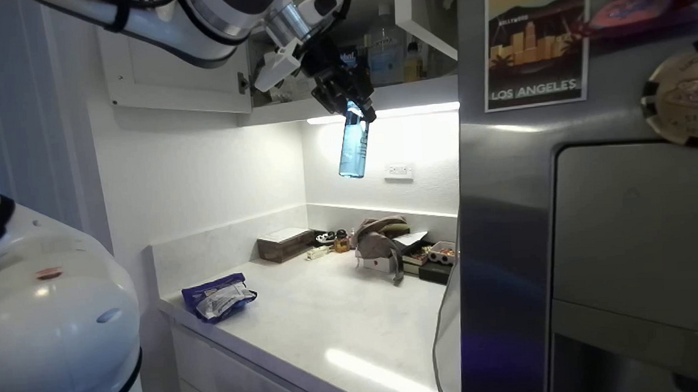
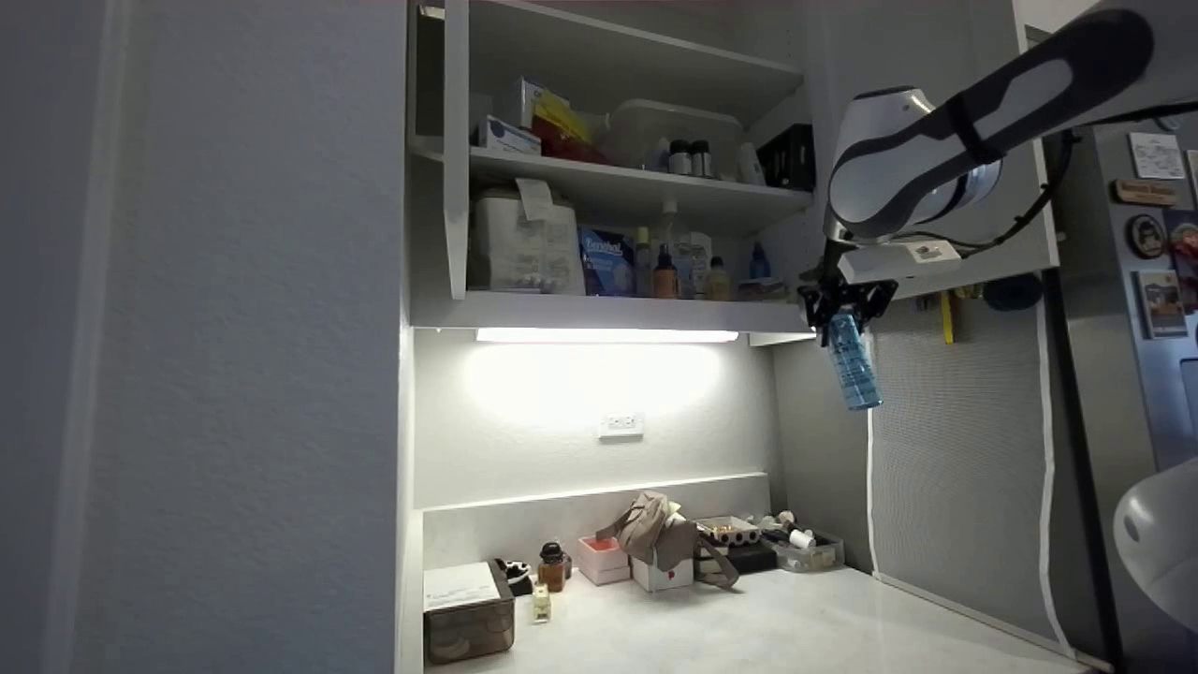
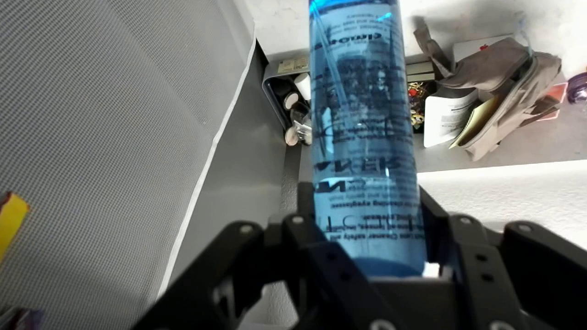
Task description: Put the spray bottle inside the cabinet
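Note:
The spray bottle, translucent blue with dark print, shows in both exterior views (image 1: 354,145) (image 2: 854,370) and in the wrist view (image 3: 362,137). My gripper (image 1: 354,108) (image 2: 845,314) (image 3: 367,206) is shut on one end of it. The bottle hangs down from the fingers, slightly tilted, in the air well above the counter. Its spray top cannot be made out. The white upper cabinet (image 2: 608,311) (image 1: 427,91) stands open, with shelves of boxes and bottles. In an exterior view the gripper is by the cabinet's right side, level with its bottom edge.
Open cabinet doors flank the shelves (image 2: 456,140) (image 1: 426,19). The lower shelf holds a blue box (image 2: 608,262) and several bottles. The counter (image 1: 307,315) bears a purple packet (image 1: 218,297), a brown bag (image 1: 377,242) and boxes. A steel refrigerator (image 1: 514,212) stands beside it.

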